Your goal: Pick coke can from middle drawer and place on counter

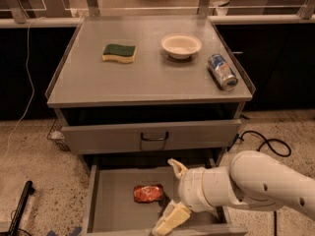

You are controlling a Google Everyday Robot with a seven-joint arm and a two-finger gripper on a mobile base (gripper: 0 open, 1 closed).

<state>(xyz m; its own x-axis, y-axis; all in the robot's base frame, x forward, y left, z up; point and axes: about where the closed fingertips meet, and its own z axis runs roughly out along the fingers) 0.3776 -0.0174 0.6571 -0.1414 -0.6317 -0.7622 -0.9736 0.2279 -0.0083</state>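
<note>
The coke can (148,193), red-orange, lies on its side on the floor of the open middle drawer (110,200) at the bottom of the view. My gripper (171,194) hangs over the drawer just right of the can, open, with one pale finger (177,168) up by the drawer's back and the other (170,220) down near its front edge. It holds nothing and the can lies apart from it, to the left. The counter (147,80) is the grey cabinet top above.
On the counter lie a green and yellow sponge (119,52), a white bowl (181,45) and a blue and silver can (222,71) on its side near the right rim. A closed drawer front with a dark handle (154,135) sits above the open drawer. A black cable (263,141) lies on the floor at right.
</note>
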